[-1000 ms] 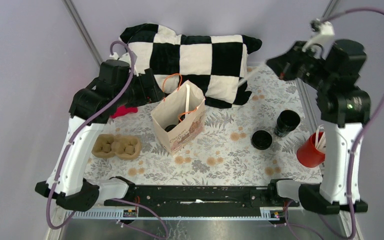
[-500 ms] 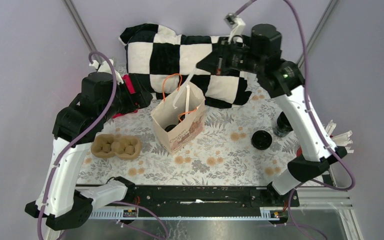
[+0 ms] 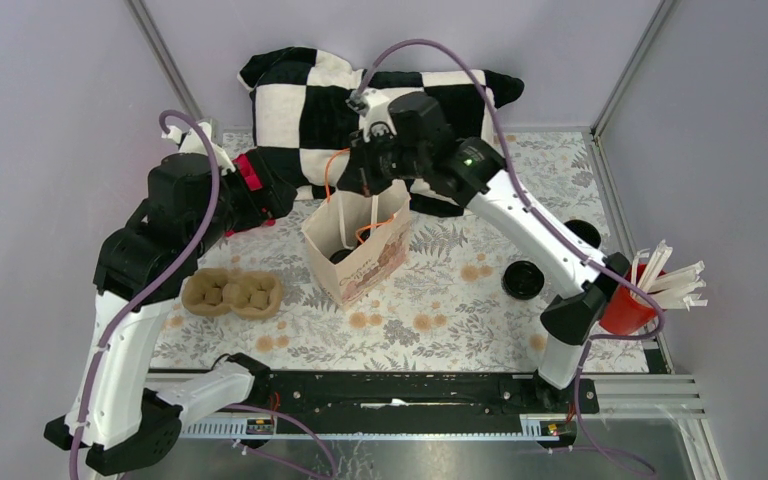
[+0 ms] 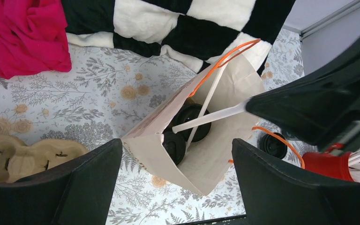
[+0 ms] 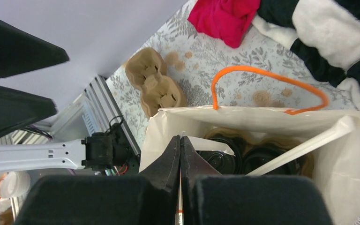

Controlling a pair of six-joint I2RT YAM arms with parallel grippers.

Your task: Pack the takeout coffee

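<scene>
**Takeout coffee (image 4: 173, 149) in the bag, right gripper pinching a straw above it**

Two small black cups with round black plastic lids stand side by side at the bottom of the open beige paper bag (image 3: 360, 265) with orange cord handles. The bag stands upright near the middle of the floral-patterned table (image 3: 440, 320).

The right gripper (image 5: 180, 140) hangs over the bag's mouth. Its jaws are clenched on a long white straw (image 4: 215, 115), whose lower end reaches down inside the bag to the lids. A second white straw (image 4: 211, 98) leans inside the bag, its top near one handle.

The left gripper (image 4: 176, 154) hovers above and to the left of the bag, jaws spread wide and grasping nothing.

To the right of the bag, a loose black lid lies flat on the table, well apart from it. A further black cup (image 3: 582, 232) shows only partly behind the right arm.

A red cup of white straws (image 3: 620, 312) stands near the table's right edge. A brown pulp cup carrier (image 3: 232, 293) lies to the left of the bag. A crumpled pink-red cloth (image 4: 23, 33) lies beside the black-and-white checked cushion (image 3: 390, 110) at the far side.
</scene>
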